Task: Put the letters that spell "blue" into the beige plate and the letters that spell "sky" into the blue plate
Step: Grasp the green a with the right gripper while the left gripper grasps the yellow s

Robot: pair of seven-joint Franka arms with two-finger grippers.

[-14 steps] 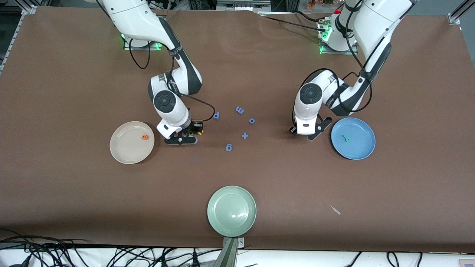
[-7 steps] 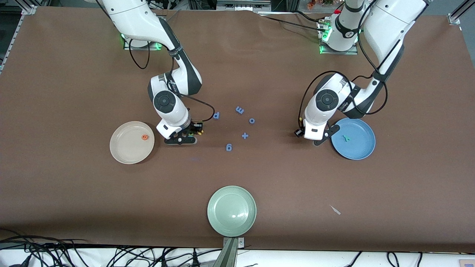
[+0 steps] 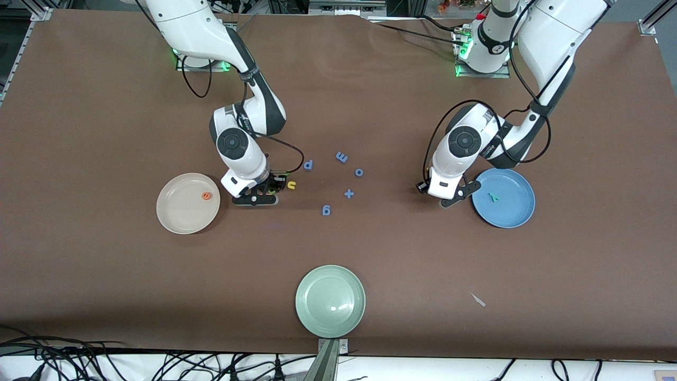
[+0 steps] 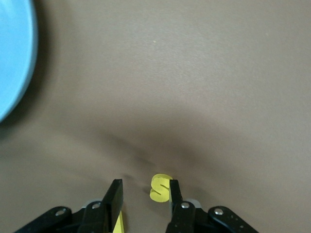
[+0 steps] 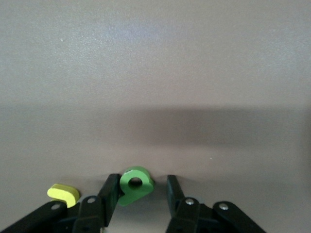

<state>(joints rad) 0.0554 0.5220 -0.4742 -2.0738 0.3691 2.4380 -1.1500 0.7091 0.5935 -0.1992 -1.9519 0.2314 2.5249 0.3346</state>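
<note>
The beige plate (image 3: 180,217) holds the orange "e" (image 3: 206,196). Beside it, low over the table, my right gripper (image 3: 264,193) is open around the green "b" (image 5: 135,184), which leans on one finger (image 5: 111,194) and stands apart from the other. The yellow "u" (image 3: 291,184) lies just outside those jaws. The blue plate (image 3: 510,211) holds the teal "y" (image 3: 494,198). My left gripper (image 3: 447,194), next to that plate, is open with the yellow "s" (image 4: 160,188) against one finger (image 4: 174,194). A second yellow piece (image 4: 118,223) is mostly hidden under the other finger.
Several small all-blue letters and a plus sign (image 3: 349,193) lie on the table between the two grippers. A pale green plate (image 3: 330,301) sits near the front edge, nearer to the front camera. A small pale scrap (image 3: 478,300) lies toward the left arm's end.
My left gripper moved toward the blue plate, then edged slightly back. My right gripper shifted a little, and the yellow "u" now shows beside it.
</note>
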